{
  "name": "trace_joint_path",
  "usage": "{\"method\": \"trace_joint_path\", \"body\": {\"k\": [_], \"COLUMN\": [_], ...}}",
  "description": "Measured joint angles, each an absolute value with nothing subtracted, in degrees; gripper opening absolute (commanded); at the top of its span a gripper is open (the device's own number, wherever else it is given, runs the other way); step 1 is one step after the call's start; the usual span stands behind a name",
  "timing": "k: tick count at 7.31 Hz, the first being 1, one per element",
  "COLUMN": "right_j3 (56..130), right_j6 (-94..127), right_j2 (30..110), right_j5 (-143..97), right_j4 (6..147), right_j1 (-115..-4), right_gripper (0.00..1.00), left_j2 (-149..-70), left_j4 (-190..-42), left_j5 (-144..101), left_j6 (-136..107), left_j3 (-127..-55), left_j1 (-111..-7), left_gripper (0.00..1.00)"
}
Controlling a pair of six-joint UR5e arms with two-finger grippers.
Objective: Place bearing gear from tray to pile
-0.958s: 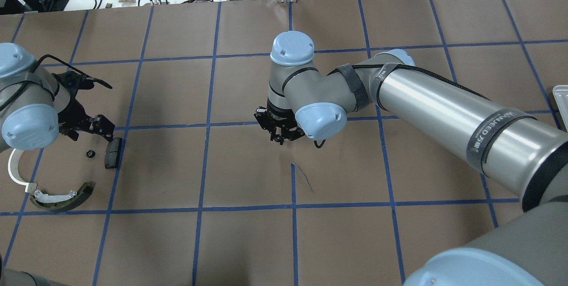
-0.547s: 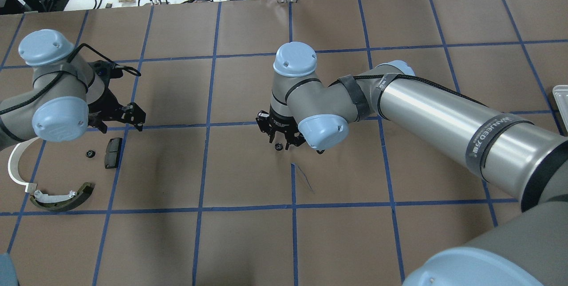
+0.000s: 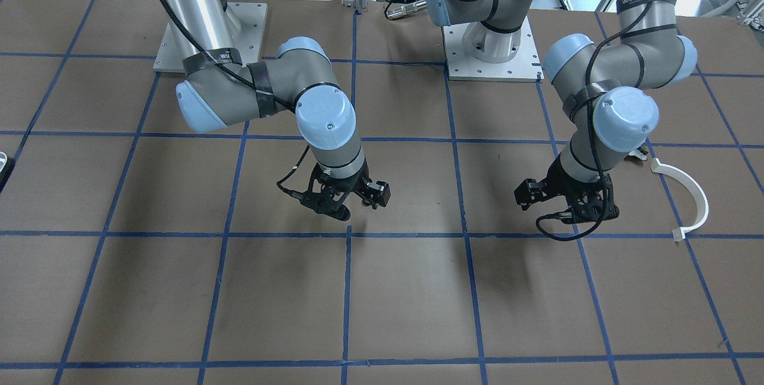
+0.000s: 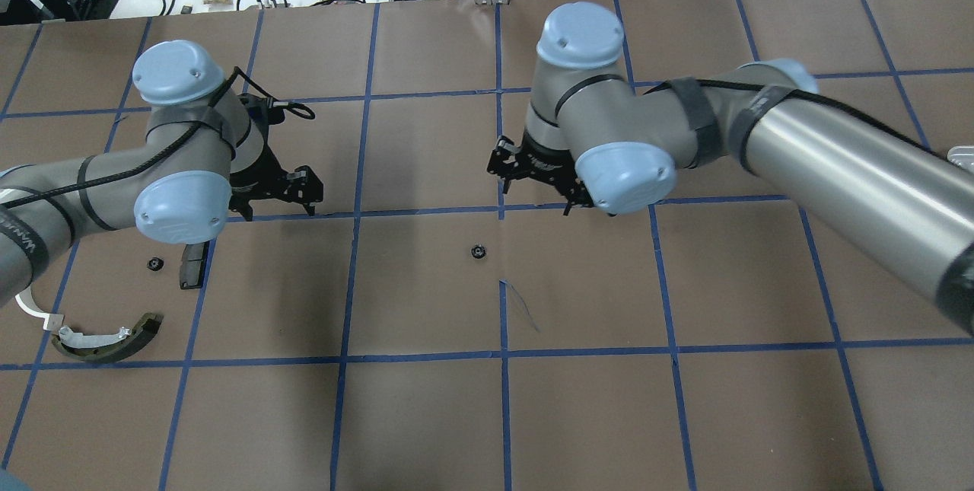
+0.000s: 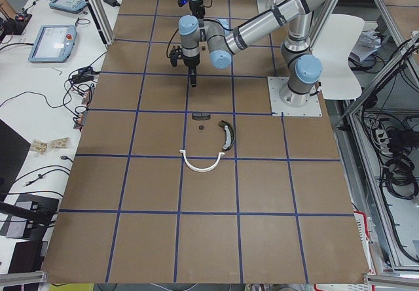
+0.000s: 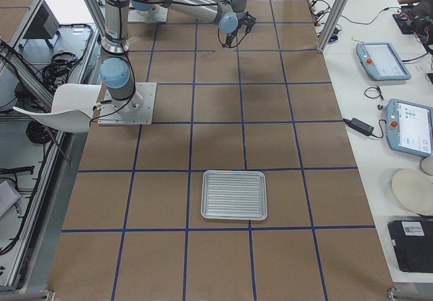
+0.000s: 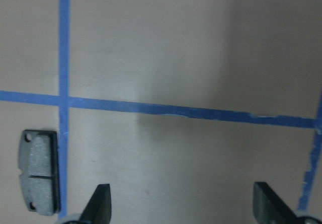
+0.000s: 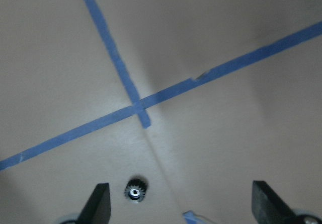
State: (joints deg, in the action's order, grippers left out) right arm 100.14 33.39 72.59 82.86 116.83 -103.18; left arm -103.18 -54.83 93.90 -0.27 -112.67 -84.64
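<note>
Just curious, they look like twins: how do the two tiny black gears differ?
The pile gear lies beside the pad; the lone gear lies by itself mid-table. The pile gear is nearer the left arm, the lone gear nearer the right arm. Both are small, black, round and unheld.

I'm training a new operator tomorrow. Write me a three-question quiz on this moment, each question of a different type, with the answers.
1. True or false: the right gripper holds the bearing gear.
2. Fill in: the left gripper has its jaws ____.
3. The bearing gear lies: A) between the left gripper's fingers; B) on the table, apart from the pile; C) on top of the pile.
Key: 1 false; 2 open; 3 B.
</note>
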Motion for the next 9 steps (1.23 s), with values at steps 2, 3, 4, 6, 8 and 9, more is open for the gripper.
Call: {"method": "trace_joint_path", "body": {"k": [2, 3, 4, 6, 8, 9], "right_j3": [100.04, 99.76, 99.27, 95.70, 88.85, 86.91], "right_j6": [17.79, 10.50, 5.33, 1.91, 1.42, 1.18], "right_j2": [78.58, 80.89, 82.68, 85.36, 86.33, 86.29], "right_j5": [84.20, 85.34, 85.79, 86.10, 86.11, 86.36], "right_j4": [111.93, 109.67, 107.69, 100.33, 90.39, 87.70], "right_j1": [-95.96, -93.44, -91.98, -90.57, -90.04, -90.00], "right_gripper": [1.00, 1.00, 1.00, 1.00, 1.00, 1.00], "left_j2": [-104.51, -105.55, -106.84, -109.62, -112.37, -113.54], "left_j4": [-54.73, -54.47, -53.98, -51.39, -47.64, -46.91], "left_j5": [93.69, 93.14, 92.14, 89.92, 88.02, 88.00], "left_j6": [-9.21, -13.38, -17.31, -20.58, -21.18, -21.18], "left_j3": [-110.09, -109.17, -108.81, -108.75, -108.99, -109.05], "left_j1": [-93.72, -99.03, -103.43, -108.44, -110.35, -110.69], "left_gripper": [1.00, 1.00, 1.00, 1.00, 1.00, 1.00]}}
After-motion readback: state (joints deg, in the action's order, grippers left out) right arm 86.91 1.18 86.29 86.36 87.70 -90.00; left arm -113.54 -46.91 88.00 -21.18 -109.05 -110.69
